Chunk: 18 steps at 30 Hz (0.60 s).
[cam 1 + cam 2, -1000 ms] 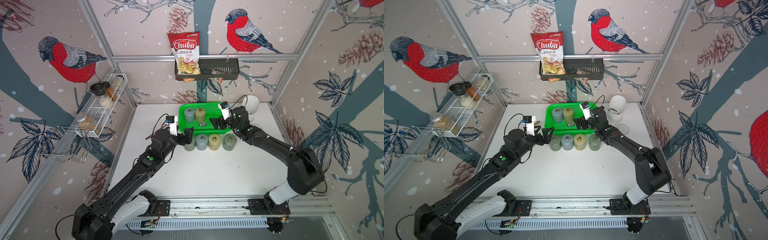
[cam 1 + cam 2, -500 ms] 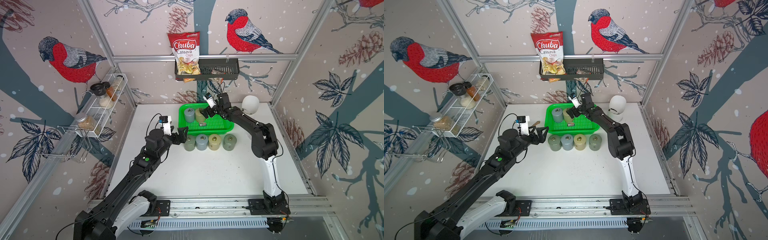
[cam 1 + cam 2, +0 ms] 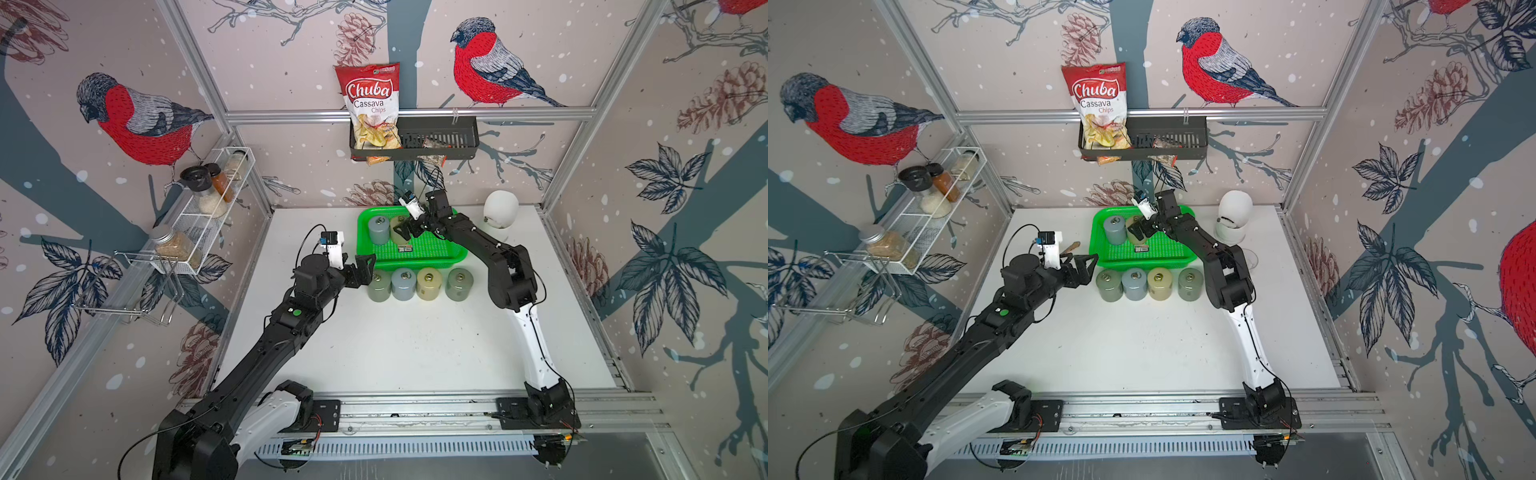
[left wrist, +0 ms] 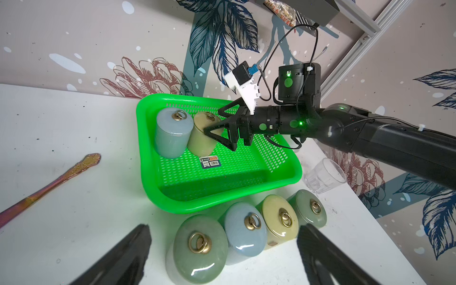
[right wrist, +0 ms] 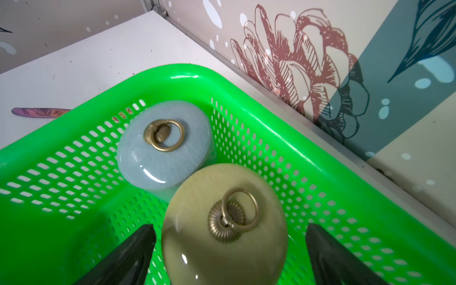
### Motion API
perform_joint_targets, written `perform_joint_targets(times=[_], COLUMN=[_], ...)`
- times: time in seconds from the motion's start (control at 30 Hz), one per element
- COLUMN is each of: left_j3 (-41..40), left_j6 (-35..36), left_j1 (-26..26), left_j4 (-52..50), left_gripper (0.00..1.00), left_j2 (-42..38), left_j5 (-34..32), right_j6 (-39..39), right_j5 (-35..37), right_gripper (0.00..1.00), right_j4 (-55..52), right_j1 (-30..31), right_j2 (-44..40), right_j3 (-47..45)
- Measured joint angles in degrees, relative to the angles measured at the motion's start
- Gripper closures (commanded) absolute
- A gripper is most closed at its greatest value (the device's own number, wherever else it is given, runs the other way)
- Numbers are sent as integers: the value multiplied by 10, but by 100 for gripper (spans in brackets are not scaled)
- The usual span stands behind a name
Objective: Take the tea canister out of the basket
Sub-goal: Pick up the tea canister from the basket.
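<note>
On the left, the left gripper (image 3: 362, 270) is hovering with its jaws spread wide and is holding nothing, near the left end of the row of four canisters (image 3: 417, 282) standing on the table just in front of the basket (image 4: 209, 199).

Inside the basket, in its far left corner, a blue-grey canister (image 4: 172, 133) is standing upright. Just to its right, and seemingly touching it, the beige canister (image 5: 224, 227) is sitting a little tipped. This is likely the one being taken.

Farther right, the right gripper (image 4: 211, 121) is reaching in from the right with its jaws fully apart, one on each side of the beige canister. It is not yet pressing on it.

The canister is looking like glazed ceramic. It is probably fairly heavy, rigid, slick under the pads and liable to chip if knocked or dropped. Its domed lid, with a brass ring, may be sitting loose. The safer hold is looking like the straight wall of the body below the lid, squeezed squarely, not the ring or the dome. A level lift should be keeping the lid on and clearing the basket's rim and the neighbour.
</note>
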Motion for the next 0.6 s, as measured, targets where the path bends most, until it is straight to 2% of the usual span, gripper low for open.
perform_joint_targets(times=[0.33,0.6], left_j3=[0,-2], left_j6=[0,0], left_j1=[0,0], left_j4=[0,0], left_gripper=[3,3], left_j2=[0,0], left_j5=[11,12], right_j6=[-10,-10], right_j5=[0,0], right_gripper=[0,10], right_j4=[-10,-9], right_j1=[7,6], right_j2=[31,39], right_j3=[31,34])
